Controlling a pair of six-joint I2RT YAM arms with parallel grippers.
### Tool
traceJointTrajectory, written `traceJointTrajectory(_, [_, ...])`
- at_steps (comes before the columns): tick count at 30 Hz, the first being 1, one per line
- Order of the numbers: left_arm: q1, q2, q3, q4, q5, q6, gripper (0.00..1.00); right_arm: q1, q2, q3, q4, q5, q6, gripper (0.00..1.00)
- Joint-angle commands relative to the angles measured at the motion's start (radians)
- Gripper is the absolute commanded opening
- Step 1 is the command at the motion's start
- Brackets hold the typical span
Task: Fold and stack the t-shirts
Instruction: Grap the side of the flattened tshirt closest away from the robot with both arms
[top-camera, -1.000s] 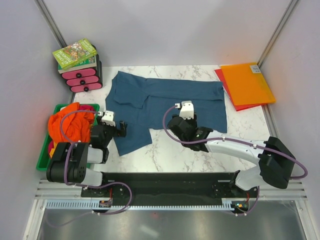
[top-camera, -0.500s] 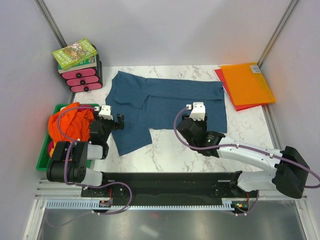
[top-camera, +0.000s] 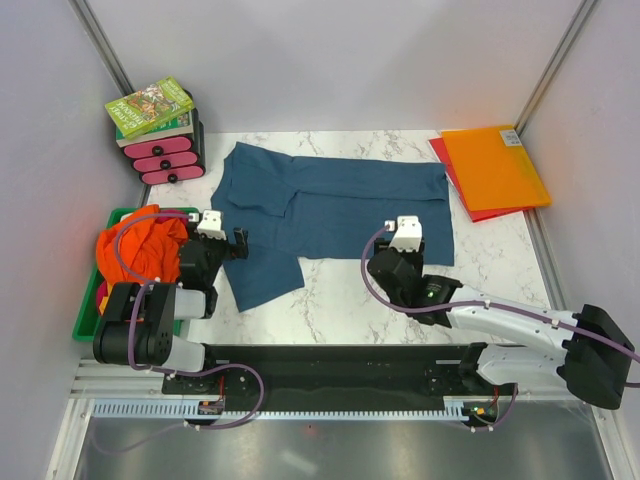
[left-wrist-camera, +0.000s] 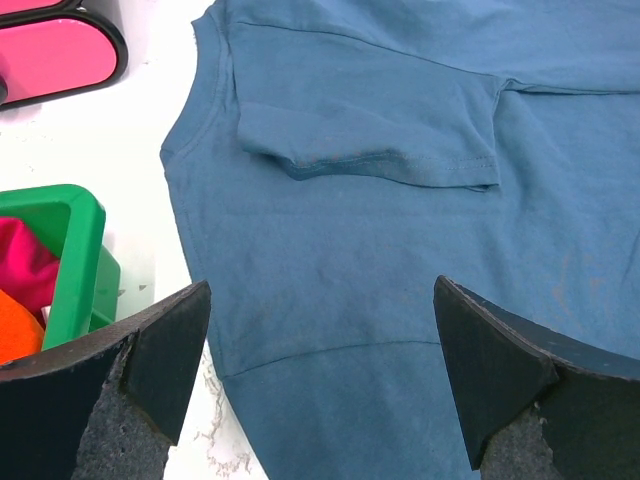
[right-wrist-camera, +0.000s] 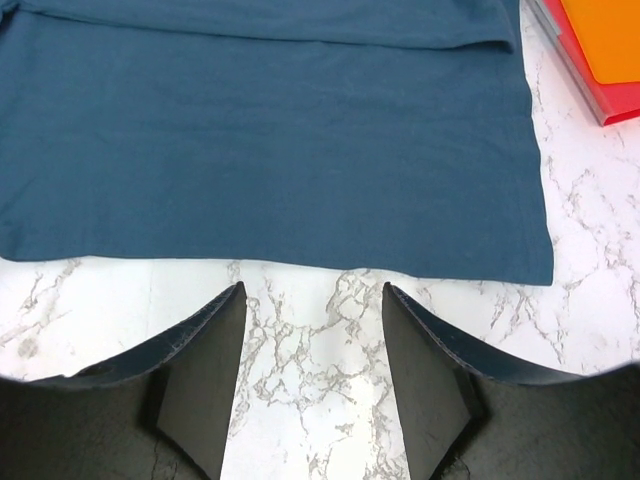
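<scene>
Lying spread flat on the marble table (top-camera: 330, 290), the teal-blue t-shirt (top-camera: 330, 200) is occupying the centre of the top view, its long side running left to right and one flap trailing down toward the lower left. One sleeve (left-wrist-camera: 370, 140) is lying folded over the body, showing in the upper half of the left wrist view. The orange t-shirts (top-camera: 145, 245) are sitting bunched in a green bin (top-camera: 84, 322) at the left edge of the table, with a bit of pink-red cloth showing beside them in the left wrist view. The left gripper (left-wrist-camera: 320, 300) is hovering over the lower left part of the teal-blue t-shirt, just right of the bin, its jaws standing wide apart and holding nothing. The right gripper (right-wrist-camera: 313, 295) is hanging over bare marble just below the shirt's lower hem, toward its lower right corner, jaws parted to a moderate gap and gripping nothing. An orange folder (top-camera: 495, 165) is resting on a red folder (right-wrist-camera: 625, 100) at the upper right of the table, just beside the shirt's upper right corner; contact cannot be confirmed. A book (top-camera: 150, 107) is sitting on a pink-and-black stack (top-camera: 165, 155) at the upper left.
</scene>
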Motion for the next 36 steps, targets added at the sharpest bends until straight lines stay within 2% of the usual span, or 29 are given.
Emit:
traceJointTrajectory(1, [0.019, 0.006, 0.023, 0.033, 0.021, -0.028, 1.0, 0.002, -0.018, -0.034, 0.041, -0.01, 0.031, 0.65])
traceJointTrajectory(3, [0.019, -0.001, 0.023, 0.036, 0.04, -0.028, 1.0, 0.003, -0.027, -0.046, 0.047, -0.011, 0.03, 0.65])
traceJointTrajectory(5, [-0.034, -0.032, 0.034, -0.037, -0.119, -0.009, 1.0, 0.002, -0.038, -0.051, 0.049, -0.013, 0.012, 0.65])
traceJointTrajectory(6, [-0.129, -0.111, 0.098, -0.149, -0.256, 0.011, 1.0, 0.003, -0.041, -0.048, 0.046, -0.016, 0.002, 0.65])
traceJointTrajectory(7, [-0.161, -0.145, 0.153, -0.267, -0.419, 0.03, 1.0, 0.002, -0.052, -0.048, 0.039, -0.014, -0.005, 0.65])
traceJointTrajectory(8, [-0.185, -0.167, 0.207, -0.479, -0.454, 0.061, 1.0, 0.002, -0.056, -0.048, 0.038, -0.01, -0.022, 0.65])
traceJointTrajectory(9, [-0.242, -0.205, 0.309, -0.574, -0.503, 0.064, 1.0, 0.003, -0.062, -0.046, 0.038, -0.008, -0.031, 0.66])
traceJointTrajectory(10, [-0.281, -0.219, 0.362, -0.658, -0.643, 0.072, 1.0, 0.002, -0.064, -0.043, 0.035, -0.006, -0.042, 0.66])
traceJointTrajectory(11, [-0.321, -0.225, 0.465, -0.837, -0.749, 0.055, 1.0, 0.002, -0.065, -0.04, 0.03, 0.003, -0.054, 0.66])
traceJointTrajectory(13, [-0.424, -0.213, 0.582, -1.06, -1.009, -0.027, 1.0, 0.002, -0.064, -0.026, 0.007, 0.015, -0.057, 0.66])
traceJointTrajectory(14, [-0.447, -0.206, 0.714, -1.36, -1.006, -0.164, 1.0, 0.002, -0.064, -0.02, -0.003, 0.018, -0.054, 0.66])
traceJointTrajectory(16, [-0.496, -0.189, 0.79, -1.592, -0.977, -0.378, 1.0, 0.002, -0.068, -0.009, -0.019, 0.018, -0.044, 0.66])
traceJointTrajectory(17, [-0.487, -0.196, 0.814, -1.829, -0.954, -0.722, 1.0, 0.002, -0.068, -0.009, -0.023, 0.018, -0.035, 0.66])
traceJointTrajectory(18, [-0.479, -0.211, 0.816, -1.942, -0.884, -0.938, 1.0, 0.002, -0.075, -0.008, -0.028, 0.009, -0.021, 0.66])
traceJointTrajectory(19, [-0.473, -0.271, 0.8, -1.975, -0.808, -1.045, 0.95, 0.002, -0.078, -0.006, -0.031, 0.001, -0.016, 0.66])
traceJointTrajectory(20, [-0.49, -0.314, 0.73, -1.94, -0.716, -1.017, 0.76, 0.003, -0.081, 0.008, -0.042, -0.002, -0.008, 0.66])
traceJointTrajectory(21, [-0.513, -0.349, 0.686, -1.855, -0.598, -1.008, 0.69, 0.003, -0.088, 0.012, -0.063, -0.009, 0.004, 0.66])
traceJointTrajectory(22, [-0.545, -0.374, 0.651, -1.85, -0.58, -1.056, 0.67, 0.003, -0.091, 0.015, -0.069, -0.011, 0.01, 0.66])
traceJointTrajectory(24, [-0.625, -0.387, 0.579, -1.853, -0.545, -1.089, 0.77, 0.002, -0.104, 0.015, -0.079, -0.023, 0.01, 0.66])
traceJointTrajectory(25, [-0.639, -0.368, 0.56, -1.862, -0.535, -1.116, 0.91, 0.002, -0.104, 0.015, -0.08, -0.037, 0.01, 0.66])
traceJointTrajectory(27, [-0.643, -0.301, 0.523, -1.875, -0.48, -1.14, 0.97, 0.005, -0.101, 0.012, -0.082, -0.049, 0.012, 0.66])
traceJointTrajectory(31, [-0.671, -0.261, 0.473, -1.834, -0.451, -1.16, 0.91, 0.003, -0.073, 0.008, -0.096, -0.088, 0.038, 0.65])
traceJointTrajectory(36, [-0.673, -0.352, 0.404, -1.757, -0.537, -1.129, 0.94, 0.005, -0.045, 0.006, -0.112, -0.102, 0.05, 0.65])
